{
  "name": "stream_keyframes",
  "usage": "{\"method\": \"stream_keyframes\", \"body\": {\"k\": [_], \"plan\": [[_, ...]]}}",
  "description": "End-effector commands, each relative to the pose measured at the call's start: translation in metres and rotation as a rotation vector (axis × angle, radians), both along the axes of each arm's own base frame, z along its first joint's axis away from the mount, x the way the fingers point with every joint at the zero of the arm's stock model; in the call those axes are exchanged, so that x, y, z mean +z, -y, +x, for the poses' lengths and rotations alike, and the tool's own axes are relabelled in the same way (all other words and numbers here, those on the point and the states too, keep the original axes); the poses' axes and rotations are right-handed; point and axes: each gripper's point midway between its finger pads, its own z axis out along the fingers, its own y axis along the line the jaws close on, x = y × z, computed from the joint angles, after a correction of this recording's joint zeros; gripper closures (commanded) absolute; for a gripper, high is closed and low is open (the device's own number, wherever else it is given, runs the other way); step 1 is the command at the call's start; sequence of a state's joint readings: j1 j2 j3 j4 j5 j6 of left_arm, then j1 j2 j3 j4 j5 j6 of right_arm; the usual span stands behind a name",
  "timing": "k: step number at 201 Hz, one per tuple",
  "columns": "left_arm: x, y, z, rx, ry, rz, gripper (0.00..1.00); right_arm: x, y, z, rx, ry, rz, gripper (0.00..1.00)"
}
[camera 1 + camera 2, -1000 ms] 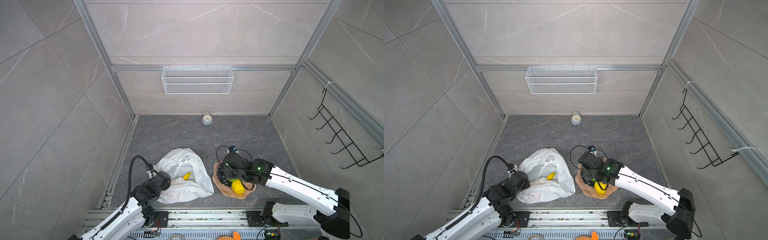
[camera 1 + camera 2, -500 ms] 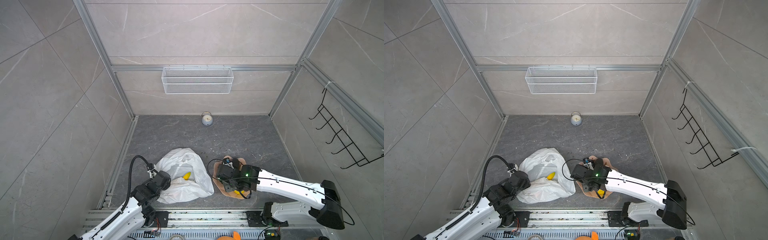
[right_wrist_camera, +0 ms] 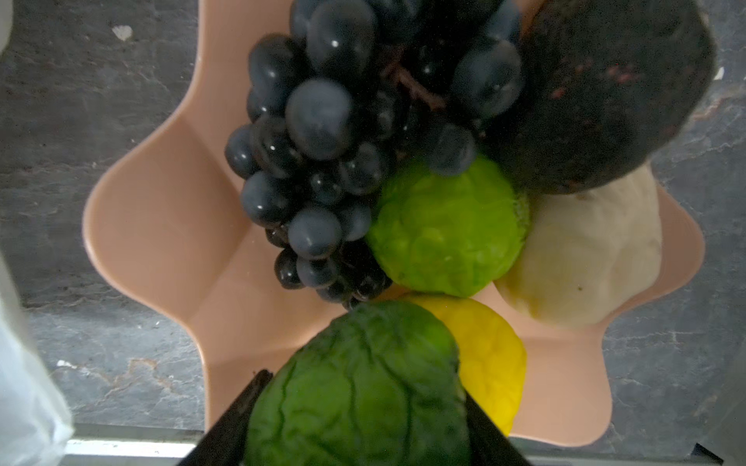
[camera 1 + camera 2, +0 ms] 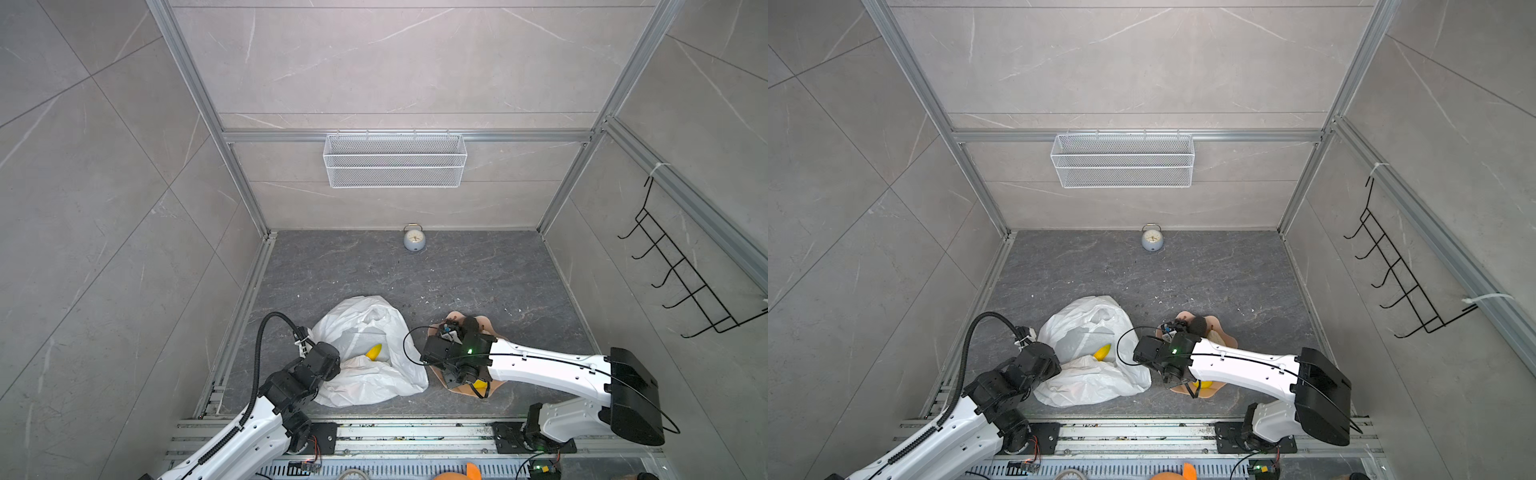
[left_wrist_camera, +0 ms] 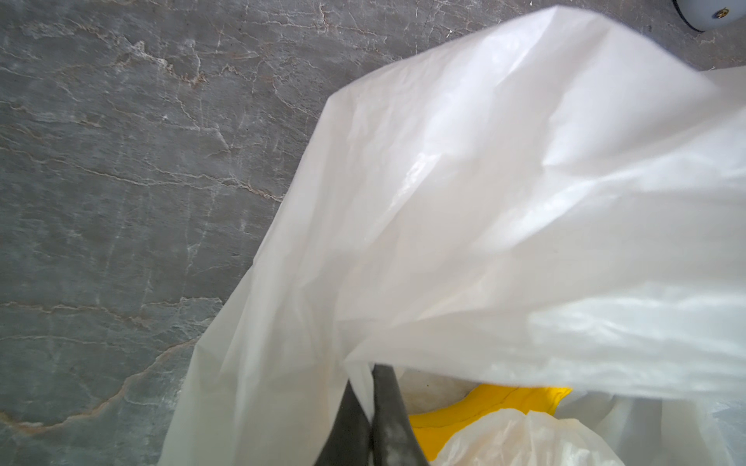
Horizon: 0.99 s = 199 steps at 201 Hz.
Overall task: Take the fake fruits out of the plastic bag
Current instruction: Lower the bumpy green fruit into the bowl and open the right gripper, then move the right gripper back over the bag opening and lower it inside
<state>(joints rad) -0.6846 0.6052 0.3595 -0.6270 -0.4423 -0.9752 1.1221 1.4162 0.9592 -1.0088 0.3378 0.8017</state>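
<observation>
Dark-green fruit (image 3: 355,363) held in right gripper (image 3: 363,403) over bowl (image 3: 161,226) by worktop's front edge | left gripper (image 5: 365,387) pinches plastic bag (image 5: 484,181) | step: drop-off | next, likely: release, fetch banana (image 4: 373,352)

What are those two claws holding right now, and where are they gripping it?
The left gripper pinches an edge of the plastic bag. The right gripper holds a dark green fruit by its sides, above the bowl.

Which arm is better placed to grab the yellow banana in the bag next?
Probably the right. The left gripper is shut on the plastic bag, holding its edge up over the banana; the right gripper holds a green fruit over the bowl, free once that drops.
</observation>
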Motion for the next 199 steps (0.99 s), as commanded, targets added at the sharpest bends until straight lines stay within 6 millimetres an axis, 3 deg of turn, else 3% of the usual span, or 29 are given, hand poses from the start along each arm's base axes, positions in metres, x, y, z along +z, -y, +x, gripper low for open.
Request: {"method": "stream_keyframes", "body": {"k": [1,84,120,150,170,199], "plan": [[0.002,-0.001,0.002,-0.005,0.010,0.013,1.00,-0.003,0.002,0.001,-0.004,0.017,-0.019,0.35],[0.007,0.003,0.006,-0.029,0.052,-0.003,1.00,0.001,0.000,0.000,0.009,0.027,0.000,0.27],[0.013,0.025,0.024,-0.128,0.091,0.008,1.00,0.032,0.004,0.010,-0.001,0.110,0.020,0.26],[0.020,0.029,0.042,-0.176,0.076,0.143,1.00,0.063,0.002,0.019,0.010,0.198,0.076,0.26],[0.026,0.043,0.053,-0.237,0.104,0.147,1.00,0.077,-0.018,0.026,0.041,0.232,0.174,0.28],[0.037,0.066,0.066,-0.322,0.159,0.102,1.00,0.092,-0.084,0.035,0.106,0.243,0.437,0.31]]}}
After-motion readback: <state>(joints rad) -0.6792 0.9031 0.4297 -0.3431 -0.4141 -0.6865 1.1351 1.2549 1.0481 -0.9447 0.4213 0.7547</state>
